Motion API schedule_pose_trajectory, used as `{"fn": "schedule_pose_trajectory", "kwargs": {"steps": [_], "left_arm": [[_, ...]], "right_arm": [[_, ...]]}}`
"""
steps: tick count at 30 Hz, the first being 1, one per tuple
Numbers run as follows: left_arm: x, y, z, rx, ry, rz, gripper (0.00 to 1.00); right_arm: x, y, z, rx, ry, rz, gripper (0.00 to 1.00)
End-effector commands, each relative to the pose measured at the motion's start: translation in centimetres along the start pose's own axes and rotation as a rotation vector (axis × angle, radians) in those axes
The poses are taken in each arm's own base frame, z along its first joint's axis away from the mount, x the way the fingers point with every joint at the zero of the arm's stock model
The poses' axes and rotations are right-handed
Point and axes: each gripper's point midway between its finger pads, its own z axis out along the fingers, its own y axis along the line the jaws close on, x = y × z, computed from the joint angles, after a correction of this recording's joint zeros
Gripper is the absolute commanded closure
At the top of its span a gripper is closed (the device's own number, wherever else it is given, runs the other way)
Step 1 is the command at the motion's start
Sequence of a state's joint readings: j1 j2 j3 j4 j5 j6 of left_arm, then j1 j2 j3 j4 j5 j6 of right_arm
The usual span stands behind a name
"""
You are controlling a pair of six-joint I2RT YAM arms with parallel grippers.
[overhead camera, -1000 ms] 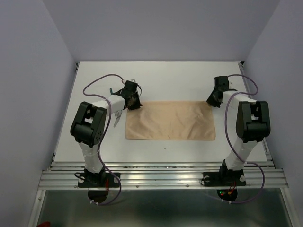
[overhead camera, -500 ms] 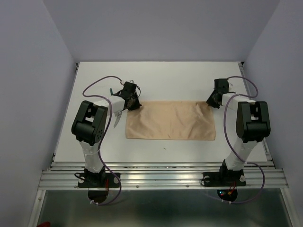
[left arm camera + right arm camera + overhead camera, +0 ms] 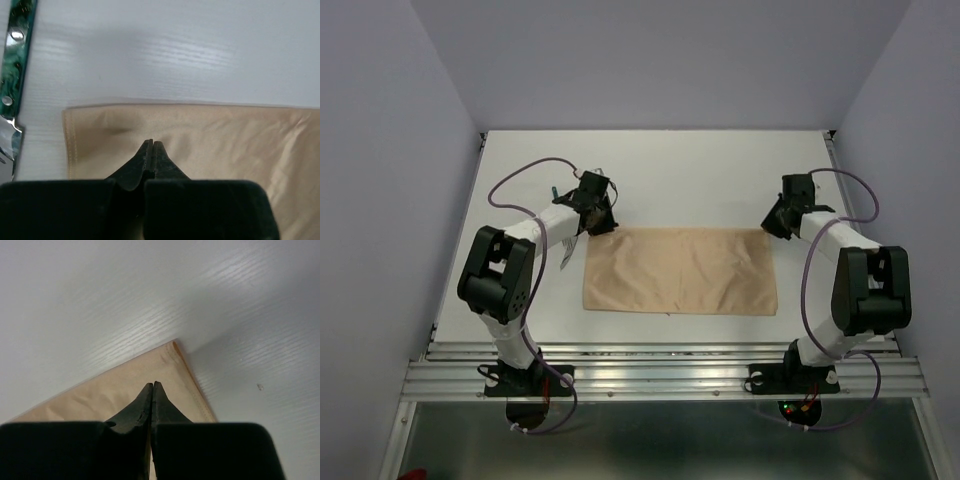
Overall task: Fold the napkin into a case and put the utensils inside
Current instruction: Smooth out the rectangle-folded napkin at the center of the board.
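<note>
With the left hand (image 3: 151, 144) and right hand (image 3: 151, 385) each pressed together on a far corner, the napkin (image 3: 680, 270) has slid nearer across the counter (image 3: 720, 170), flat and not yet folded, utensils (image 3: 17, 45) waiting just beside its left edge.

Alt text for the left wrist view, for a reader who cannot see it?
The left gripper, fingers closed, points at a peach napkin near its corner on a white table. A green-handled utensil lies just off the cloth at the left edge.
</note>
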State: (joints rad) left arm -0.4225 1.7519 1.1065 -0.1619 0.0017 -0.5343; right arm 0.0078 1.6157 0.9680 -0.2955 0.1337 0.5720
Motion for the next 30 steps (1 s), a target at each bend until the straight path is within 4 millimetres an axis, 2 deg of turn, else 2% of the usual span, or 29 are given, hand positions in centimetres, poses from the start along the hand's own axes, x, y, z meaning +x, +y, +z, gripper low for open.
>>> {"fn": "schedule_pose_trajectory", "kwargs": {"steps": [1,2,4,5,8,9,13,15,21,28,30], "left_arm": [[-4.0,-0.8,-1.1,-0.014,-0.08,0.023,1.0],[-3.8,-0.6,-0.6,-0.023,-0.068,0.024,1.0],[-3.1,-0.3,0.4,-0.044,-0.034,0.022,1.0],[-2.4,0.1,0.7,-0.057,-0.01,0.024,1.0],[-1.4,1.4,0.2,-0.089,-0.001,0.028,1.0],[-1.5,1.6,0.0,-0.089,-0.01,0.023,1.0],[-1.4,2.2,-0.7,-0.081,-0.036,0.002,1.0],[-1.5,2.5,-0.5,-0.082,-0.026,-0.006,1.0],[-1.5,3.4,0.3,-0.097,-0.02,-0.023,1.0],[-0.9,4.8,1.3,-0.113,0.012,-0.043,1.0],[-0.9,5.1,1.3,-0.121,0.011,-0.05,1.0]], "right_arm": [[-1.7,4.1,-3.2,-0.152,-0.037,-0.005,0.99],[-0.7,5.4,-3.5,-0.176,-0.022,-0.033,0.99],[0.9,6.8,-3.6,-0.189,-0.003,-0.056,0.99],[2.5,8.2,-3.7,-0.209,0.022,-0.092,0.99],[5.0,10.8,-4.0,-0.254,0.056,-0.133,0.99],[6.5,12.2,-4.2,-0.275,0.075,-0.165,0.98],[9.1,15.4,-4.3,-0.341,0.12,-0.186,0.98],[9.7,16.1,-3.9,-0.353,0.136,-0.182,0.98],[11.0,16.6,-1.2,-0.319,0.187,-0.176,0.98],[10.2,15.8,-0.3,-0.253,0.147,-0.192,0.98],[9.4,14.7,0.2,-0.229,0.138,-0.171,0.98]]}}
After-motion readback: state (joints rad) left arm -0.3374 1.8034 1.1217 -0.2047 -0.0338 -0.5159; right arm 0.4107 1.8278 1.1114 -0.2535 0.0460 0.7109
